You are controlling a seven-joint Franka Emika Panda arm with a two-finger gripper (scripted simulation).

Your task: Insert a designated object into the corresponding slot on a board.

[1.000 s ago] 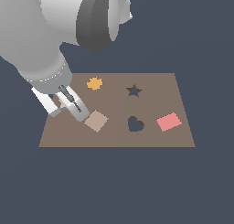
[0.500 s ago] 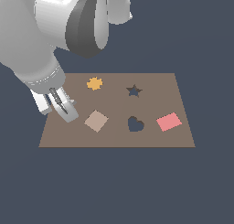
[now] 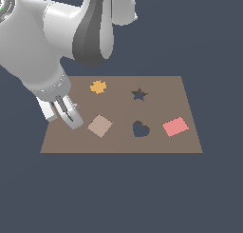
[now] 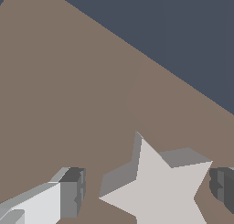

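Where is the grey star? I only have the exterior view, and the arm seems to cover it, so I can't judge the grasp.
Observer: In the wrist view the grey star lies flat on the brown board, between the fingertips of the gripper.
Operator: Are the fingers touching it yet?
Observer: No. The wrist view shows a gap of bare board on each side of the star, so the jaws stand open around it.
Operator: Is anything else near it that could snag?
Observer: Not in the wrist view: only bare board shows around the star. The tan square is outside that view.
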